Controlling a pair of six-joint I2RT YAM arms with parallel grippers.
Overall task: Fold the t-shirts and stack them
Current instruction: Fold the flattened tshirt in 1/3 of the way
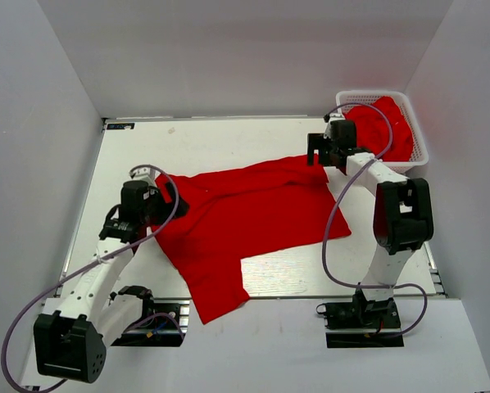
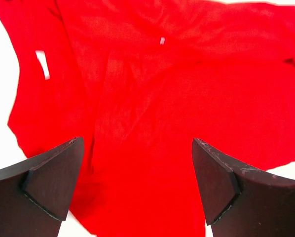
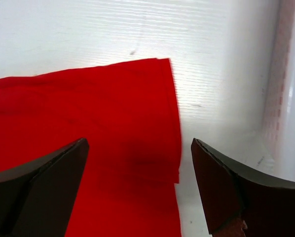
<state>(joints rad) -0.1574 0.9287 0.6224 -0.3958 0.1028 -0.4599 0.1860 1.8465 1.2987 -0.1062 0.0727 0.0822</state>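
A bright red t-shirt (image 1: 245, 221) lies spread and partly folded over itself across the middle of the white table (image 1: 229, 139). Its cloth (image 2: 177, 98) fills most of the left wrist view, a small white label showing. My left gripper (image 1: 151, 196) hovers open over the shirt's left edge, its dark fingers (image 2: 54, 177) wide apart and holding nothing. At the shirt's far right corner (image 3: 157, 69), my right gripper (image 1: 320, 151) is open too, with nothing between its fingers (image 3: 226, 187). More red t-shirts (image 1: 380, 123) lie bunched in the basket.
A white plastic mesh basket (image 1: 417, 135) stands at the back right corner, its wall (image 3: 285, 98) close beside the right gripper. Grey walls enclose the table on three sides. Cables loop from both arms.
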